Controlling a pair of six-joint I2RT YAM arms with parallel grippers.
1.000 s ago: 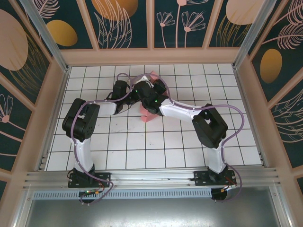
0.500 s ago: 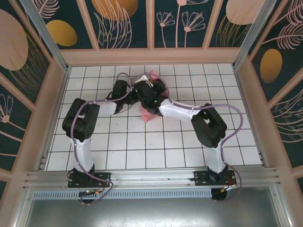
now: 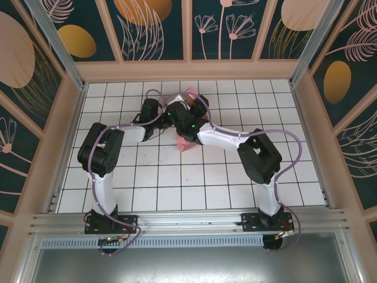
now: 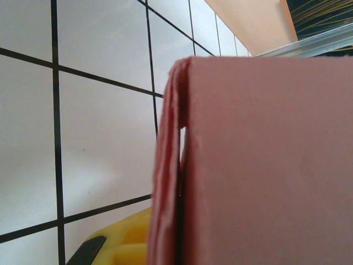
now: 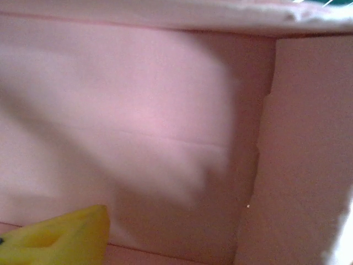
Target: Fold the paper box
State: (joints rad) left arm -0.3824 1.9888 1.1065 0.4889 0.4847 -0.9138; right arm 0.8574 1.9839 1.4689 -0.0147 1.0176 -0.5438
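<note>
Paper box (image 3: 187, 143) looks half-formed, walls up, closing left to do; left fingers (image 4: 124, 243) clamp its wall, right fingers (image 5: 60, 234) can't tell.

Count:
- 1 paper box (image 3: 187, 143), pink card, one piece as far as I can tell.
- 2 arms: left arm (image 3: 103, 153), right arm (image 3: 259, 159).
- 2 purple cables, one per arm: left cable (image 3: 90, 175), right cable (image 3: 298, 150).
- 2 bases: left base (image 3: 109, 223), right base (image 3: 265, 223), on 1 aluminium rail (image 3: 188, 219).
- 1 white tiled table (image 3: 177, 188).
- Yellow pads: 1 left finger pad (image 4: 124, 243) in left wrist view, 1 right finger pad (image 5: 60, 232) in right wrist view.
- Box edge, left wrist view: at least 2 card layers.
</note>
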